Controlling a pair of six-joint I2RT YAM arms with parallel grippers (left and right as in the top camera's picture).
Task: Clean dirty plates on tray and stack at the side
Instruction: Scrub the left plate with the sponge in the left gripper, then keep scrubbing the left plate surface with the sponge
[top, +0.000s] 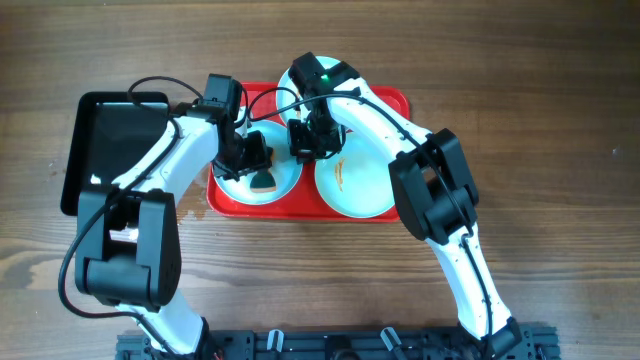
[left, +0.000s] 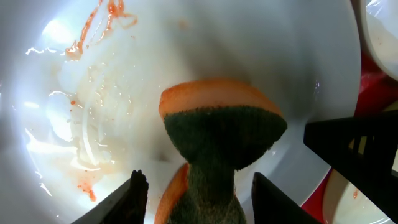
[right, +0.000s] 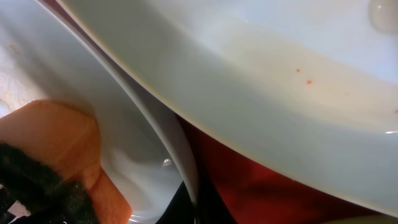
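Observation:
The red tray (top: 392, 102) holds pale plates. My left gripper (top: 258, 165) (left: 196, 186) is closing on an orange sponge with a dark green scrub face (left: 217, 130) (top: 264, 181). The sponge lies on the left plate (top: 287, 182) (left: 124, 93), which has wet orange-red smears. My right gripper (top: 305, 145) (right: 196, 205) is shut on that plate's right rim (right: 155, 124). The right plate (top: 365, 190) (right: 261, 81) has an orange-brown streak and specks. A third plate's rim (left: 380, 25) shows at the left wrist view's right edge; in the overhead view the arms hide part of it.
A glossy black tray (top: 110, 140) lies left of the red tray on the wooden table (top: 560, 120). Both arms reach over the red tray's middle. A small wet patch (top: 190, 210) is on the wood by the red tray's left front corner.

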